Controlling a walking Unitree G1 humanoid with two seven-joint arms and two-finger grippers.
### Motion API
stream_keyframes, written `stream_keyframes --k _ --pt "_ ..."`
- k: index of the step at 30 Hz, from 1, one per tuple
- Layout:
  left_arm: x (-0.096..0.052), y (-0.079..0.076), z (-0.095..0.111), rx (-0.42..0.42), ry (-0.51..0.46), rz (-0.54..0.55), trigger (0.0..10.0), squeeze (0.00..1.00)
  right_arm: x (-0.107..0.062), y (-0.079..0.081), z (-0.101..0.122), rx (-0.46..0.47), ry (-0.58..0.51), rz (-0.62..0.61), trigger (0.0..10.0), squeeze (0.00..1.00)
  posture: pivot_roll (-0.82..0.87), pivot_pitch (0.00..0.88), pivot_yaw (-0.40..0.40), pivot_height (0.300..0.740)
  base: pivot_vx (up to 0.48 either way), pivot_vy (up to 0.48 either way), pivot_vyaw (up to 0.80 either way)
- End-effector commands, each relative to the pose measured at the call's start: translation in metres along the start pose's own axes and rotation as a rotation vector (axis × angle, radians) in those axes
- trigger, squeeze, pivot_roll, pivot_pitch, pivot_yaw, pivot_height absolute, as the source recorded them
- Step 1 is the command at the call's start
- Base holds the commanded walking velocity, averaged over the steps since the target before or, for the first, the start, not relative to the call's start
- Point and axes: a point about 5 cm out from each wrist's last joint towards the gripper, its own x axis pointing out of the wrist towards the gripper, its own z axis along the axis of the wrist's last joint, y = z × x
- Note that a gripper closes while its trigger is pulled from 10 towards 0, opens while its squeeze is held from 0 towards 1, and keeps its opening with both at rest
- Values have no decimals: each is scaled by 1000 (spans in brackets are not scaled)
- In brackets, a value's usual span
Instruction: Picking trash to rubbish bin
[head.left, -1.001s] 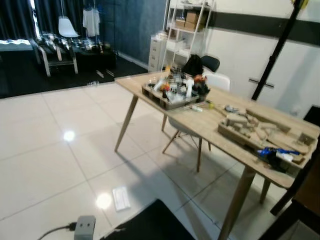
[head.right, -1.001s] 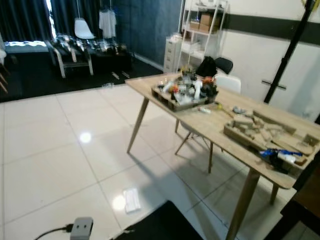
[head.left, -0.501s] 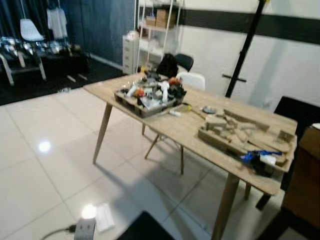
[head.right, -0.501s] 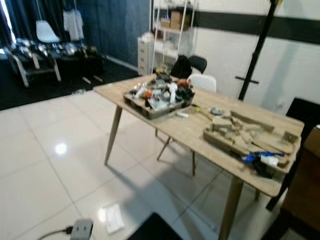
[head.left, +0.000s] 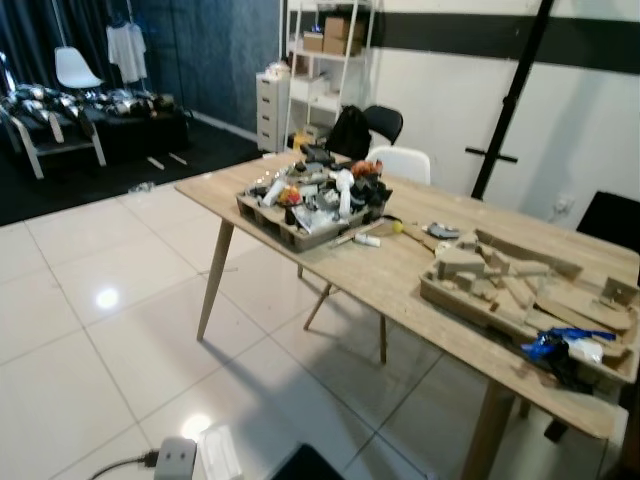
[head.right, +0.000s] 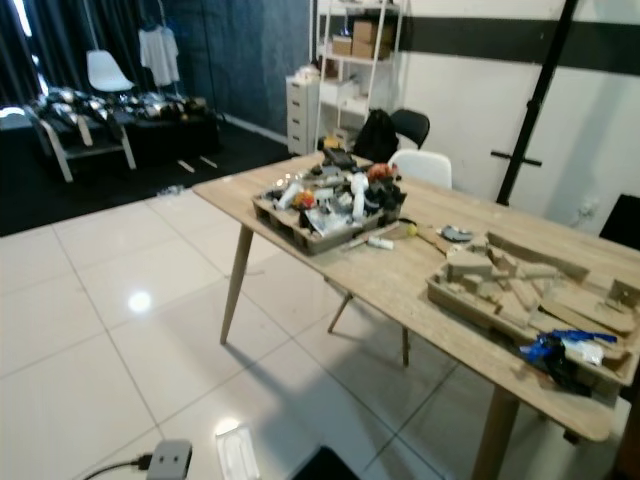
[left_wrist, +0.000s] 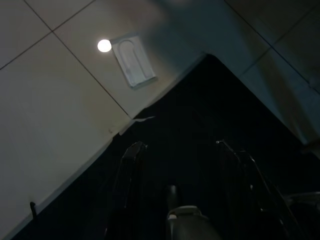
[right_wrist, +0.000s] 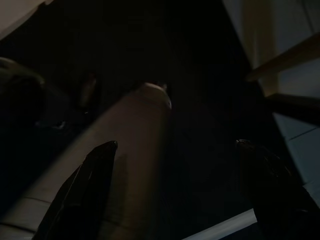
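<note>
Still searching: moving level, both left gripper (left_wrist: 177, 150) and right gripper (right_wrist: 175, 150) spread empty; white wrapper (head.right: 236, 455) lying at six o'clock on floor (head.right: 90, 330).

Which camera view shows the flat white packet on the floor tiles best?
The left wrist view: the white packet lies whole on the tile beside a light glare, beyond the open left pincer. In the right eye view it sits small at the bottom edge; in the left eye view it is cut off.

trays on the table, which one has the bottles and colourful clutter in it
The tray toward the table's far-left end; the other tray, nearer the right end, holds plain cardboard-coloured pieces.
</note>
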Motion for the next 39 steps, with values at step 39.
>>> stream_keyframes --k 39 --pt "7 -2 15 36 5 2 10000 0 -1 -10 14 23 -44 -55 10000 0 38 0 5 740 100 0 0"
